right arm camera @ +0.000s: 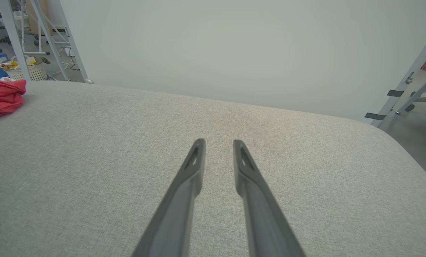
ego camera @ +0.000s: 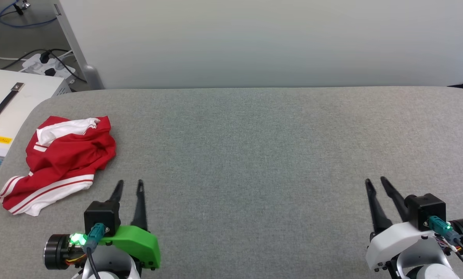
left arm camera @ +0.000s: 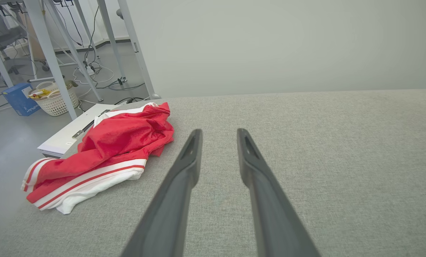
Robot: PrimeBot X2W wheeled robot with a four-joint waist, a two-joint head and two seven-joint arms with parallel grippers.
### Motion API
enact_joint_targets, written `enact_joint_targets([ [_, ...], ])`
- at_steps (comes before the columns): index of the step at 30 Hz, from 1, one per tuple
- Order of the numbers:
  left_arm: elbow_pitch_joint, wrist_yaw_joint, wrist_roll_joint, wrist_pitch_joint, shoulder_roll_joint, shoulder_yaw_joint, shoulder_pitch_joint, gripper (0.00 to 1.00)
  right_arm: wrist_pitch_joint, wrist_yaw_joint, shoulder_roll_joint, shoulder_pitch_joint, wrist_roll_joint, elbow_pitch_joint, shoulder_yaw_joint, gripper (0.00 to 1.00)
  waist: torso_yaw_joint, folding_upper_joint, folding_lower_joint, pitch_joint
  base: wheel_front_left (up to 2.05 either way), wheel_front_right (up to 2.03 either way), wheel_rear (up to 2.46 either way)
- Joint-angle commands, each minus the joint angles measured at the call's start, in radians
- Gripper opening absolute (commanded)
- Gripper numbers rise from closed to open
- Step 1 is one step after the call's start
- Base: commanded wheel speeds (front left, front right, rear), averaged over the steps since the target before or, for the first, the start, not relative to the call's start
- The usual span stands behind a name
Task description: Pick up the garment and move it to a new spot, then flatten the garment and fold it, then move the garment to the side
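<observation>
One garment, two grippers and one wide grey fabric-covered table. The garment lies in a loose, crumpled heap at the table's left edge, towards the far corner, resting on the cloth surface. It is mostly red, soft and slightly plush, bunched into deep folds. A white sleeve shows at its far side, and another white part with red stripes trails out at its near left, just at the table's rim.

The left gripper is at the near left, just right of the garment and apart from it. Its two dark fingers point away across the table, parted by a modest gap with nothing between them. The right gripper is at the near right, well apart from the garment. Its two fingers are also parted, a little more narrowly, and hold nothing.

Beyond the left edge, one white box with a black handle sits lower down, with one white power strip on the floor behind it.
</observation>
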Motion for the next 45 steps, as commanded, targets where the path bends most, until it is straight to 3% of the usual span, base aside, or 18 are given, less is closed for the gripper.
enact_joint_targets([
  [1,0.0,0.002,0.0,-0.002,0.0,-0.001,-0.001,1.0,-0.002,0.0,0.0,0.0,0.001,0.0,-0.002,1.0,0.0,0.0,0.0,0.0,0.0,0.0,0.0],
  [21,-0.007,0.027,-0.009,-0.044,-0.001,-0.021,-0.011,1.0,-0.043,0.0,0.0,0.004,0.031,-0.031,-0.016,1.0,0.001,0.0,0.0,0.006,0.0,0.0,0.0],
  [45,0.004,0.021,-0.055,-0.093,-0.002,-0.036,-0.01,1.0,-0.092,0.0,0.0,0.028,0.084,-0.053,-0.022,1.0,0.006,0.0,0.0,0.004,0.0,0.0,0.0],
])
